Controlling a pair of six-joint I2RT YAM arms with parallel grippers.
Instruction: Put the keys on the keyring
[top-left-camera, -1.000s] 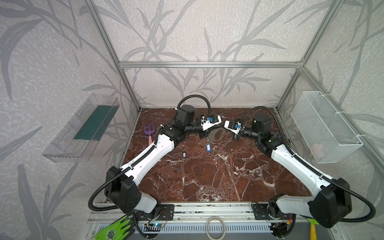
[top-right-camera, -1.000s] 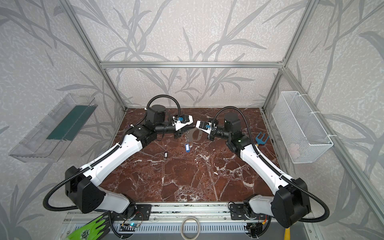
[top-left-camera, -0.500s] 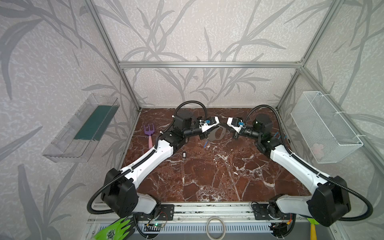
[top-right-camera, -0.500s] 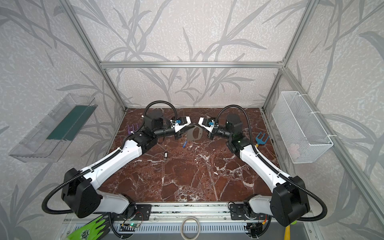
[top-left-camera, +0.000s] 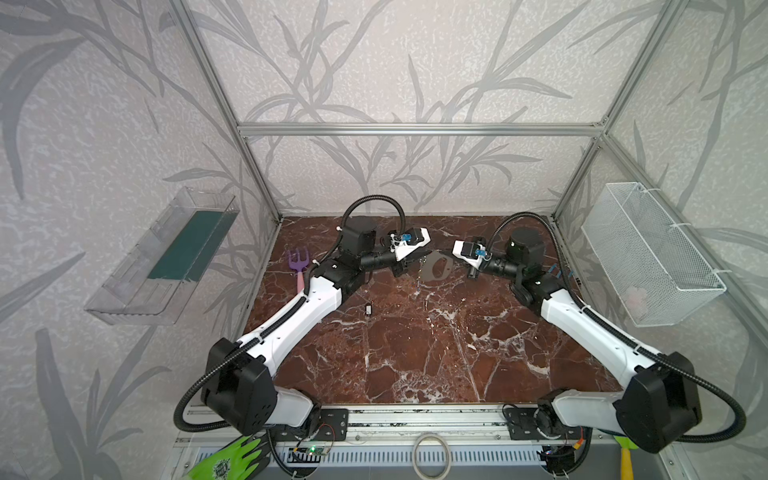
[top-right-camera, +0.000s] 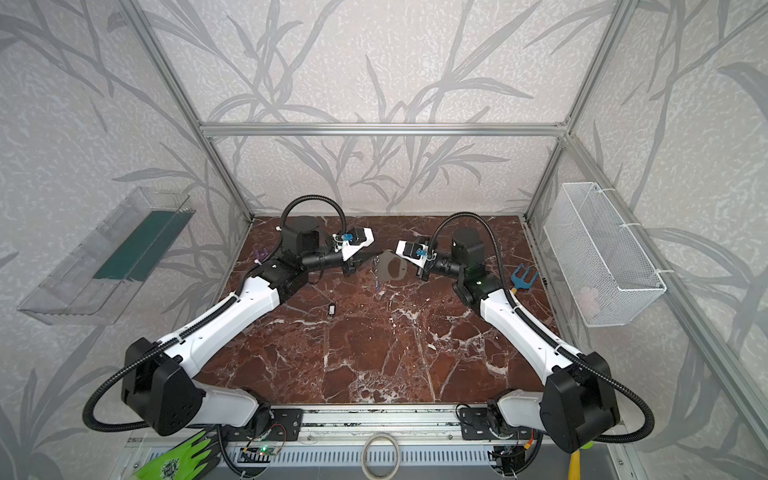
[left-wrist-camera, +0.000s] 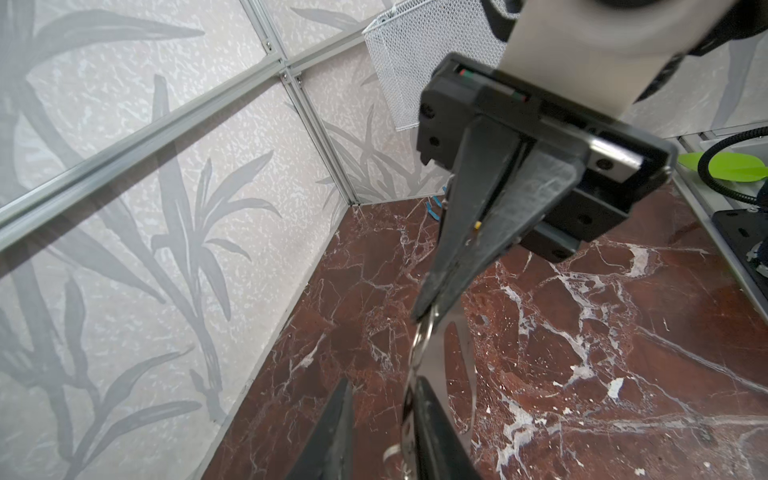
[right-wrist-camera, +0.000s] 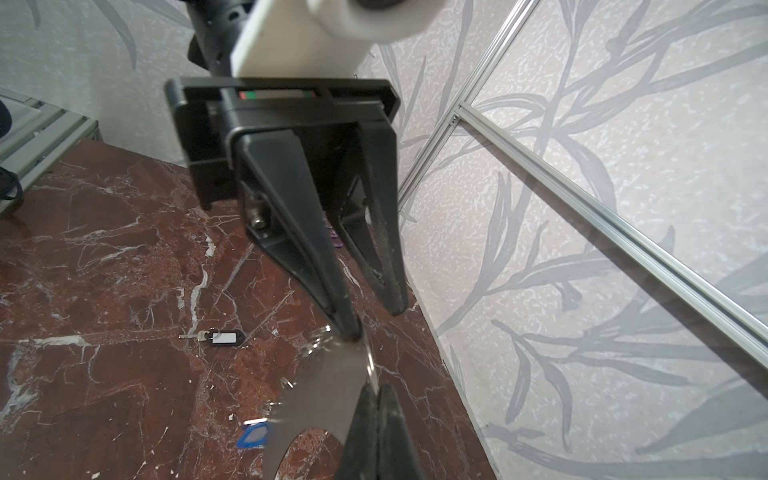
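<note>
Two pincers meet over the 12 o'clock end of the bench (top-left-camera: 415, 353), and the keyring (right-wrist-camera: 328, 386) hangs in the air between them. My left pincer (right-wrist-camera: 372, 318) has its jaws partly apart and grips nothing. One fingertip (right-wrist-camera: 347, 324) just touches the loop edge of the plate, which I read as steadying or lining up, not a hold.

Down on the bench, near 9 o'clock of centre, the black-and-white key (right-wrist-camera: 224, 336) lies flat, well apart from both arms, so it is not yet threaded.

The keyring is tilted with its loops turned toward my left arm. I judge that deliberate: that arm is left free to fetch a key and bring it to a loop.

The blue key (right-wrist-camera: 253, 436) shows just below the plate. Whether it hangs from a loop or lies on the bench I cannot tell.

My right pincer (left-wrist-camera: 430, 309) is clamped tight on the plate's opposite rim and carries it alone.
</note>
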